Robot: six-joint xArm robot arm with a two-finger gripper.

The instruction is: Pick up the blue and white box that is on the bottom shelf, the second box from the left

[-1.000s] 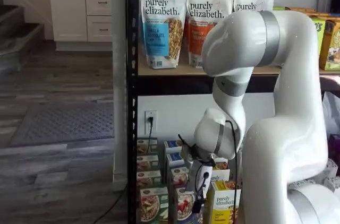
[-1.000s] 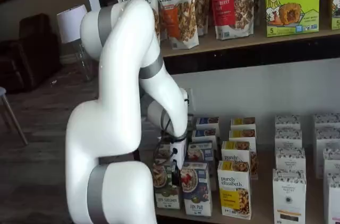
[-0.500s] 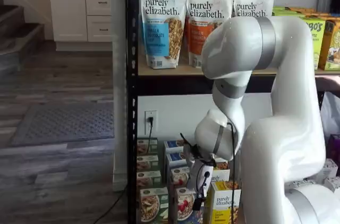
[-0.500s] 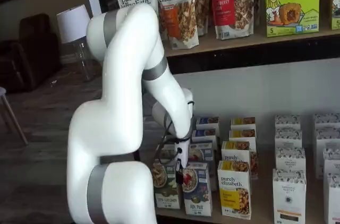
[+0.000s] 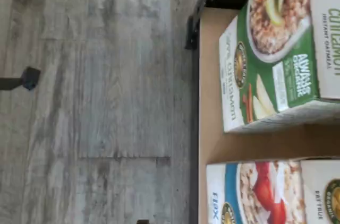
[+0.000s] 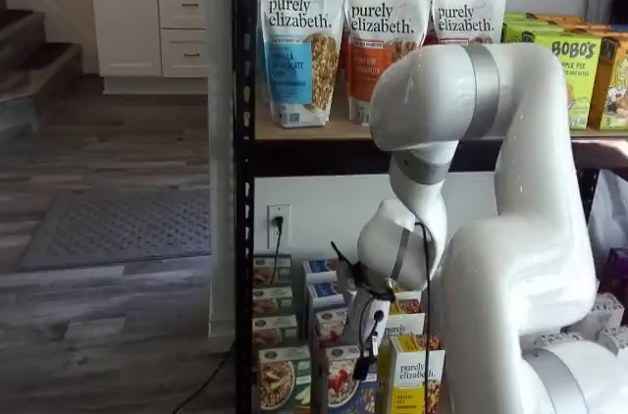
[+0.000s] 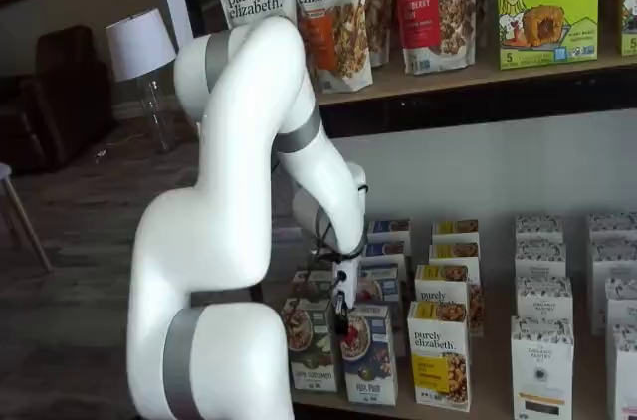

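The blue and white box [image 7: 368, 355] stands in the front row of the bottom shelf [image 7: 488, 405], between a green and white box [image 7: 311, 345] and a yellow and white box [image 7: 440, 355]. It also shows in a shelf view [image 6: 340, 382] and, turned on its side, in the wrist view [image 5: 265, 192], with red berries on its picture. My gripper [image 7: 341, 322] hangs in front of the blue box, on the green box's side. In a shelf view [image 6: 363, 367] its black fingers point down in front of the blue box. No gap between the fingers shows.
Rows of the same small cartons run back behind the front ones. White cartons [image 7: 542, 365] stand to the right. Tall granola bags [image 6: 299, 41] fill the tier above. The rack's black post [image 6: 242, 188] stands left of the boxes. Grey wood floor [image 5: 106, 102] lies in front of the shelf edge.
The arm has swung so the gripper moved inward toward the blue box, staying at about the same height.
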